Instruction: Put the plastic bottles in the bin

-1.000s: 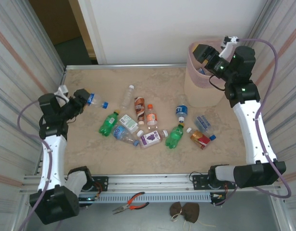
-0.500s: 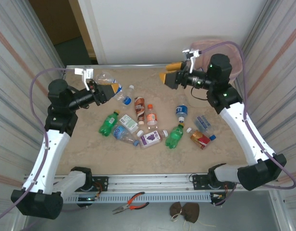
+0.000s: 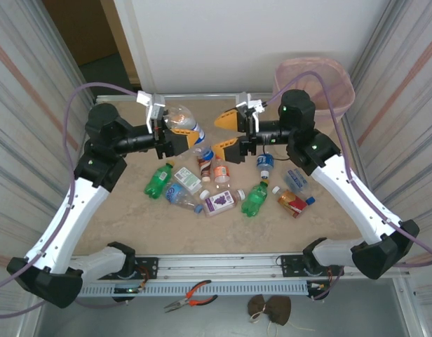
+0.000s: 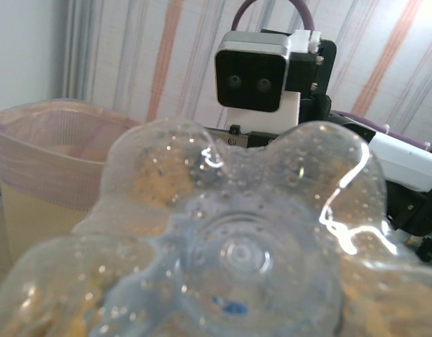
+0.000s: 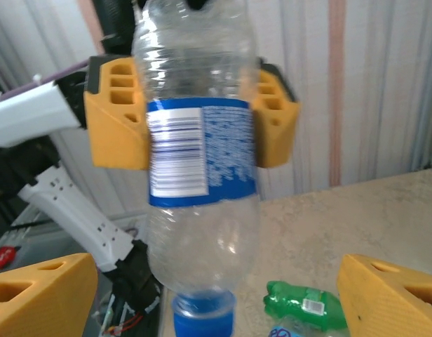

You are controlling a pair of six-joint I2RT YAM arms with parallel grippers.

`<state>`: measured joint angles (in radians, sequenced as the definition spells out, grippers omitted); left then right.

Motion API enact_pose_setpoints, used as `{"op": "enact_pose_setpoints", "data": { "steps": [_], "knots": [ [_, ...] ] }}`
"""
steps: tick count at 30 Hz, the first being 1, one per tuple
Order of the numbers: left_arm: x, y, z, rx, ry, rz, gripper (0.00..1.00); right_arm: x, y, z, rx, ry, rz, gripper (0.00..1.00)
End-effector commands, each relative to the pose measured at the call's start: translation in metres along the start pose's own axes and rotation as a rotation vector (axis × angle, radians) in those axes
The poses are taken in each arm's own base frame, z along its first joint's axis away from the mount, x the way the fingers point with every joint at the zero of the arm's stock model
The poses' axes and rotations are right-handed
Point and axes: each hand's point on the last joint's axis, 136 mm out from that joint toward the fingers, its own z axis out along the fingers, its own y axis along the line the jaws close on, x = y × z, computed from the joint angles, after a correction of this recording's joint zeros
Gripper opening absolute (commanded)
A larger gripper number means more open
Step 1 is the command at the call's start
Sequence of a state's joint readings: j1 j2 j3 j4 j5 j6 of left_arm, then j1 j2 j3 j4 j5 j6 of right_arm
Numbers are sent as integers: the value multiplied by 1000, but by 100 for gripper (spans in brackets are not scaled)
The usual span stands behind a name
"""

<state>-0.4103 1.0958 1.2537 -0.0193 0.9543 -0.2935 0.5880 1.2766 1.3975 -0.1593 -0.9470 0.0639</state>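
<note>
My left gripper (image 3: 181, 138) is shut on a clear plastic bottle (image 3: 182, 118) with a blue label, held in the air over the middle back of the table. In the right wrist view this bottle (image 5: 202, 161) hangs cap down between the left gripper's orange fingers (image 5: 118, 130). The bottle's base (image 4: 237, 246) blocks most of the left wrist view. My right gripper (image 3: 227, 134) is open and faces the bottle from the right, its fingers (image 5: 41, 298) wide apart. The pink bin (image 3: 314, 78) stands at the back right corner. Several more bottles (image 3: 223, 202) lie on the table.
Two green bottles (image 3: 158, 180) (image 3: 257, 199) and a red-labelled one (image 3: 292, 203) lie among the loose bottles under both grippers. Striped walls close in both sides. Red-handled pliers (image 3: 191, 296) rest below the front rail.
Both arms swung in toward the table's middle. The left one carried the bottle rightward. The right gripper left the bin, opened wider and now faces the bottle.
</note>
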Motion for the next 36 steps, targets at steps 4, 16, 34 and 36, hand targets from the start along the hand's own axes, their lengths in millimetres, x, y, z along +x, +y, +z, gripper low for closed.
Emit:
{"op": "enact_pose_setpoints", "data": {
  "steps": [4, 16, 34, 36],
  "knots": [
    [-7, -24, 11, 100, 12, 77, 57, -6, 18, 4, -24, -1, -111, 88],
    [-4, -26, 20, 101, 29, 85, 57, -3, 27, 21, -84, 29, -101, 74],
    [-3, -26, 19, 83, 27, 98, 60, -2, 17, 30, -41, 39, -42, 51],
    [-4, -25, 18, 65, 20, 106, 63, -2, 16, 29, -33, 39, -42, 50]
  ]
}}
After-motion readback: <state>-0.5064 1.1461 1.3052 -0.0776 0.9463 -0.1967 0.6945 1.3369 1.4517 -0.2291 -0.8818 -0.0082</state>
